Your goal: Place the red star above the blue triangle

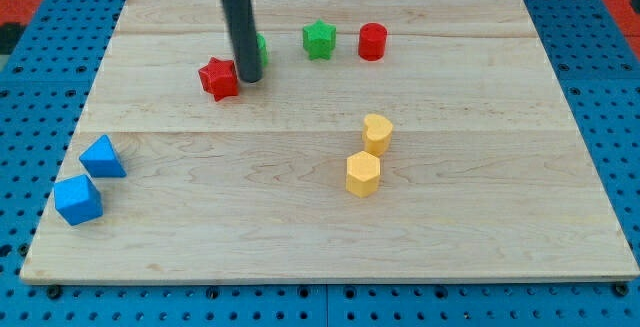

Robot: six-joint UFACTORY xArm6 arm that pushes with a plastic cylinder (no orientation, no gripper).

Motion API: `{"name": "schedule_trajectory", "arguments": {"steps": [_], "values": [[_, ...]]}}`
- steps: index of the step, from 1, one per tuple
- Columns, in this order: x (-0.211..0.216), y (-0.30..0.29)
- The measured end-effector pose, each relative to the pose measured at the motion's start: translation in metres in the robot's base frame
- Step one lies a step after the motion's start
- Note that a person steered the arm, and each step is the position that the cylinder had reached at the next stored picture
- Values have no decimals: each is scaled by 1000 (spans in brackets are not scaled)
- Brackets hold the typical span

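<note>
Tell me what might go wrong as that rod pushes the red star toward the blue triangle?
My tip sits against the red star on its right side, so these are guesses:
1. Pushed off-centre, the star may spin and slip away from the tip.
2. The blue triangle lies near the board's left edge; an overshoot could send the star off.
3. A green block half hidden behind the rod could get nudged.

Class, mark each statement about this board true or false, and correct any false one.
1. My tip sits just right of the red star. True.
2. The blue triangle lies at the view's right. False: it is at the left.
3. The two yellow blocks stand right of centre. True.
4. The green star lies at the view's bottom. False: it is near the top.
5. The red cylinder is right of the green star. True.
</note>
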State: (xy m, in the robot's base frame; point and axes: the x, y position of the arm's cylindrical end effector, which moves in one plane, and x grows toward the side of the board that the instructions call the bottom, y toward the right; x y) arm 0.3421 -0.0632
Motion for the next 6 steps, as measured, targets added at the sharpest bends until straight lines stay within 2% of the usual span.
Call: {"name": "schedule_trajectory", "arguments": {"steps": [1,2,3,4,6], "values": [[12,-56],[63,-124],[89,-156],[86,-110],[86,-110]]}}
